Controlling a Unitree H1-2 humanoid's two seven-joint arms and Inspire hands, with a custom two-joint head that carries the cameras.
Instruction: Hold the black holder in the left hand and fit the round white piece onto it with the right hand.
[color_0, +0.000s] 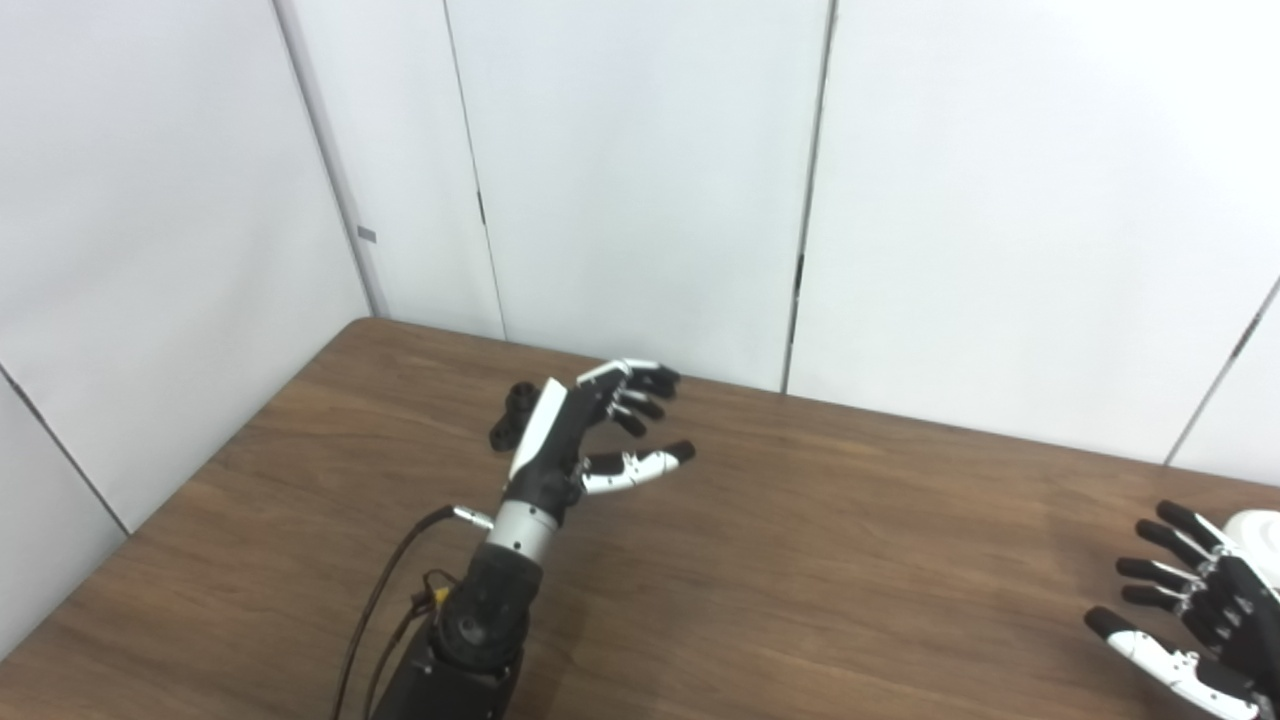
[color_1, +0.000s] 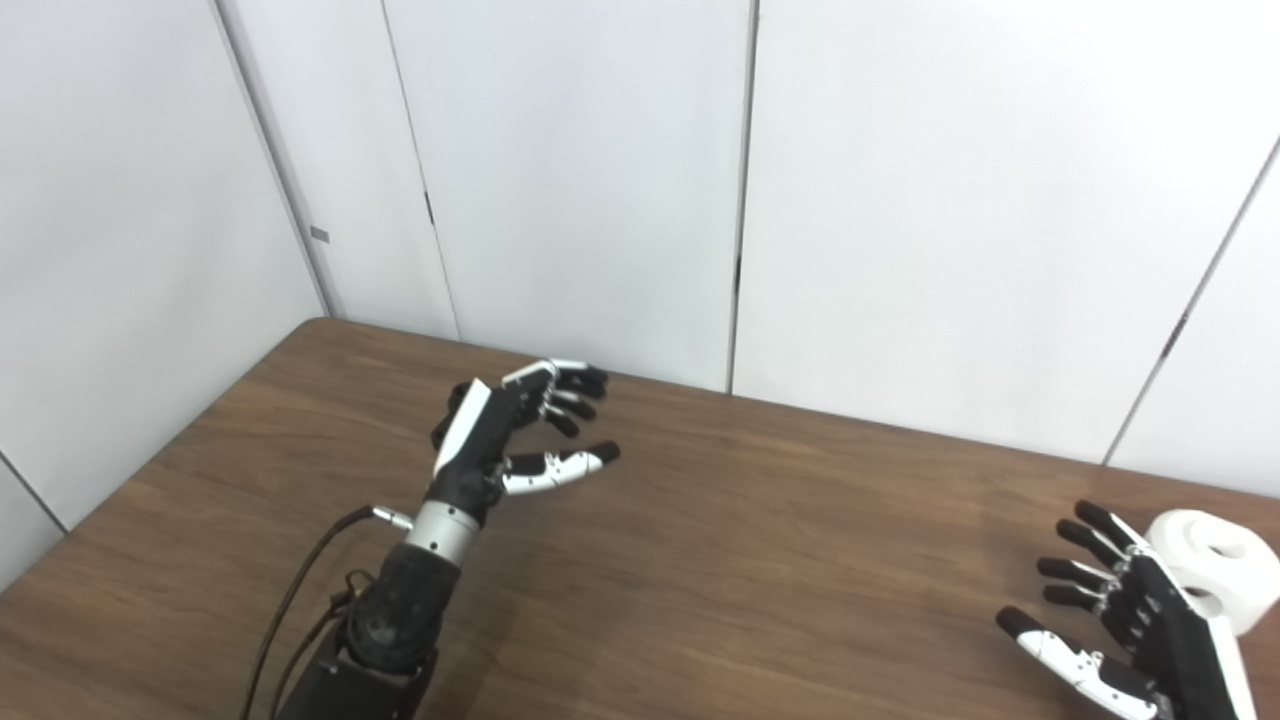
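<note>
Nearest the cameras, two forearms rise from the bottom edge over a brown wood-grain table (color_0: 800, 560) with a matte, streaked surface. The left arm is a dark, jointed limb ending in a silver metal wrist collar, with a thin black cable (color_0: 385, 590) looping off its left side.

At the lower right, the right hand (color_1: 1125, 620) hovers low over the table near its right edge, palm turned leftward, black fingers (color_1: 1075, 570) spread wide and white-shelled thumb extended toward the left. It holds nothing. Just behind and to the right of it sits the round white piece (color_1: 1215, 565), a smooth, thick ring with a hollow centre, resting on the table; the back of the hand covers its lower left part, and whether the two touch cannot be told.

Farther in, the left hand (color_0: 590, 430) is raised above the table on its side, its white back plate facing left, black-tipped fingers gently curled and apart, thumb pointing right. It too is empty and spread.

Just beyond that hand, partly hidden by it, stands the black holder (color_0: 515, 415), a small dark piece with a rounded, knob-like top on the table; its finer shape is too small to make out. It lies just beside the back of the hand, ungrasped.

Behind the table stand smooth pale wall panels (color_0: 640, 180) divided by thin vertical seams.

There are two hands, one holder and one white piece.
</note>
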